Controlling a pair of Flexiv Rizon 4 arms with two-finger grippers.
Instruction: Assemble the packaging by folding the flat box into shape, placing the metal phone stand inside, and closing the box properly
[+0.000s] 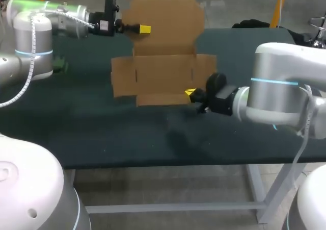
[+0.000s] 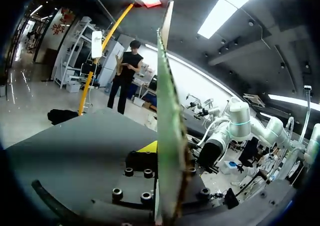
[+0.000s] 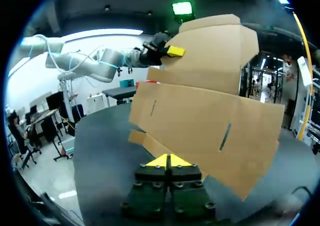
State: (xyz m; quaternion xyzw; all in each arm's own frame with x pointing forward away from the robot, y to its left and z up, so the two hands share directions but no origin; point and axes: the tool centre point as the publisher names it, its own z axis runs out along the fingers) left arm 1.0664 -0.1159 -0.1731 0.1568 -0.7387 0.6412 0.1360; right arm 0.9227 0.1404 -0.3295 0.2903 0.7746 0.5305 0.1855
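Note:
The flat brown cardboard box (image 1: 165, 51) is spread open over the far middle of the dark table, its far panel reaching past the table's back edge. My left gripper (image 1: 144, 29) is shut on the left edge of that far panel; in the left wrist view the cardboard (image 2: 167, 110) stands edge-on between the fingers. My right gripper (image 1: 191, 93) is shut on the right corner of the near flap. In the right wrist view its yellow tips (image 3: 168, 161) meet at the flap's edge, and the box (image 3: 210, 116) rises tilted ahead, with my left gripper (image 3: 172, 50) at its far side.
A shiny metal object (image 1: 318, 28) shows at the far right edge, partly cut off. A black item (image 1: 252, 23) lies at the table's back right. A small green thing (image 1: 60, 64) sits beside my left arm. The near half of the table (image 1: 127, 138) is bare.

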